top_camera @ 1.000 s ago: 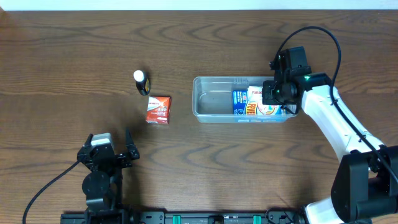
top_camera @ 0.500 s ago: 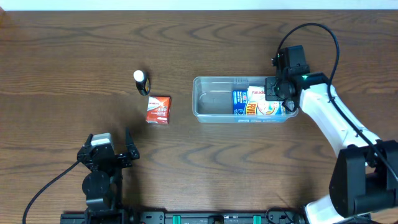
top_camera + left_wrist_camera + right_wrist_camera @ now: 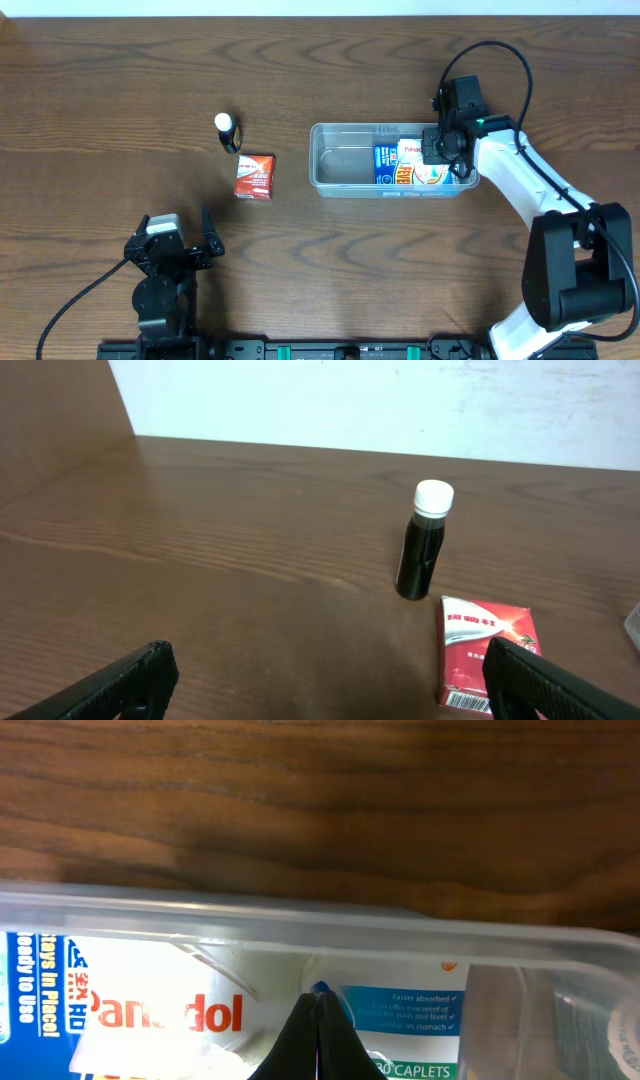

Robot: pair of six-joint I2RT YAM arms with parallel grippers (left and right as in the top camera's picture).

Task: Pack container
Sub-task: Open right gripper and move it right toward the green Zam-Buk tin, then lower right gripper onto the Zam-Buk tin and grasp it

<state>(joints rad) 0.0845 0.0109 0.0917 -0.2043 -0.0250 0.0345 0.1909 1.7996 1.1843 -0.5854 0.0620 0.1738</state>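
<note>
The clear plastic container (image 3: 345, 165) lies at the table's middle right. Its right half holds a blue box (image 3: 386, 165) and a white Panadol box (image 3: 418, 160); its left half is bare. My right gripper (image 3: 447, 143) is shut and empty above the container's right end. In the right wrist view its fingertips (image 3: 318, 1003) meet over the Panadol box (image 3: 160, 1010), in front of the container's far rim. A red box (image 3: 255, 176) and a dark bottle with a white cap (image 3: 228, 131) stand left of the container. My left gripper (image 3: 170, 250) is open near the front edge.
In the left wrist view the bottle (image 3: 424, 540) and the red box (image 3: 485, 652) stand ahead of the open fingers (image 3: 330, 680). A white wall runs along the table's far edge.
My right gripper has moved slightly down over the container's right end. The left arm and the objects have not moved.
</note>
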